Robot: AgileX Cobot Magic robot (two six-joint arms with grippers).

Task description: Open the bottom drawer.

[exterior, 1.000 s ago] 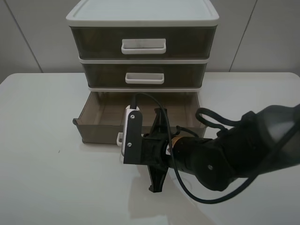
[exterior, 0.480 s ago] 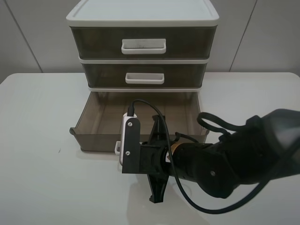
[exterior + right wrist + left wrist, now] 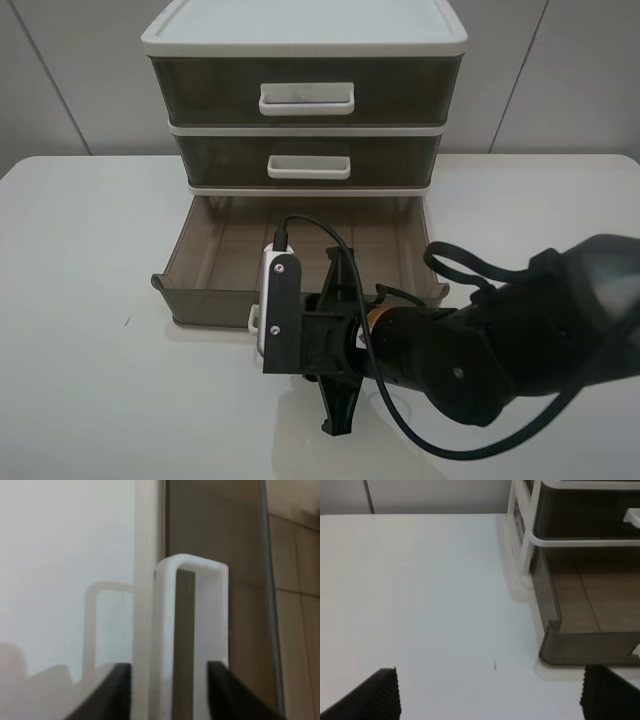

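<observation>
Right gripper (image 3: 169,672) letting go of white handle (image 3: 192,565), bottom drawer (image 3: 205,305) pulled out (bare table (image 3: 100,380) ahead), left gripper (image 3: 492,692) agape

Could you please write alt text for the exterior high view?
The bottom drawer of a three-tier unit stands pulled out on a white table. The right arm's end effector sits at its white handle; the top drawer and middle drawer are closed.
</observation>
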